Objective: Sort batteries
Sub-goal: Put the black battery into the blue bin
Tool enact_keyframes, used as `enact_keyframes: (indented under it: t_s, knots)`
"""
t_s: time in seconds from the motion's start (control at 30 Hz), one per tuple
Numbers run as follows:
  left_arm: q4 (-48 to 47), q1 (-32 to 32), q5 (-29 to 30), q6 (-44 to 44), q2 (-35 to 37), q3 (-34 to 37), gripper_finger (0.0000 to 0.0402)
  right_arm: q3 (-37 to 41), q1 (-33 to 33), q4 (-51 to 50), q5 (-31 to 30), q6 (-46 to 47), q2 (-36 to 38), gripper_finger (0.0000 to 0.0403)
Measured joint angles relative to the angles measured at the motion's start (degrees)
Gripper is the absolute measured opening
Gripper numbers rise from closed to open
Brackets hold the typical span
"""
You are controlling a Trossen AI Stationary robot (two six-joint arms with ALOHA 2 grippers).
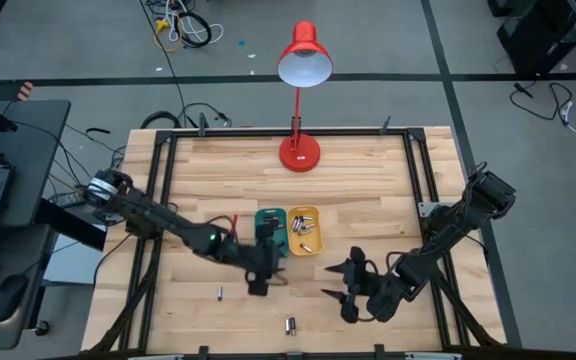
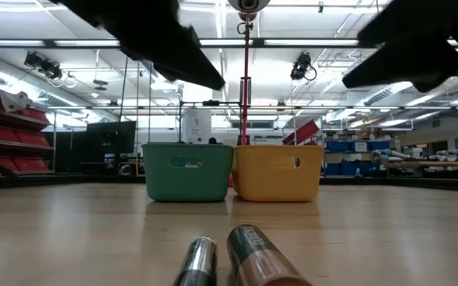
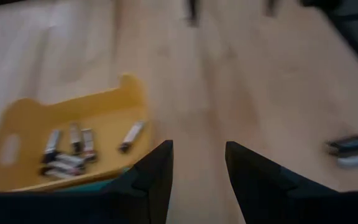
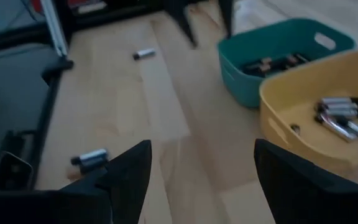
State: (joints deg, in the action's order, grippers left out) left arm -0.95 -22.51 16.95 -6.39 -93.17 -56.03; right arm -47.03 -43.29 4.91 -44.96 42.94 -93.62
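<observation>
Two batteries (image 2: 229, 258) lie side by side on the table (image 1: 368, 190), long axes pointing toward the green tray (image 2: 188, 170) and yellow tray (image 2: 278, 170); more fill both trays. The left gripper (image 3: 197, 168) hovers beside the trays, fingers parted, empty; the right gripper (image 4: 201, 171) hangs wide open, holding nothing.

No legible text/labels anywhere; battery (image 2: 254, 259) print too blurred.
</observation>
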Motion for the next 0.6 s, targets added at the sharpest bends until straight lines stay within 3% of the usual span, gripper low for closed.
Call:
enact_keyframes:
  t_s: [0.1, 0.27, 0.43, 0.6]
  knots:
    - [0.2, -3.0, 0.5, -0.1, 0.0, 0.0, 0.0163, 0.0, 0.5, 1.9, -0.3, -1.6, 0.0, 0.0268]
    - [0.3, -7.1, 6.4, -3.9, 0.0, 0.0, 0.0163, 0.0, 1.2, 5.5, 0.3, -1.0, -2.1, 0.0269]
    - [0.9, -10.5, 8.5, -5.9, -1.4, 0.0, 0.0163, 0.0, 1.3, 26.1, 1.2, -5.9, -9.2, 0.0272]
    - [1.9, -12.7, 9.6, -8.3, -3.7, 0.0, 0.0163, 0.0, 0.8, 38.3, 1.6, -8.4, -15.3, 0.0272]
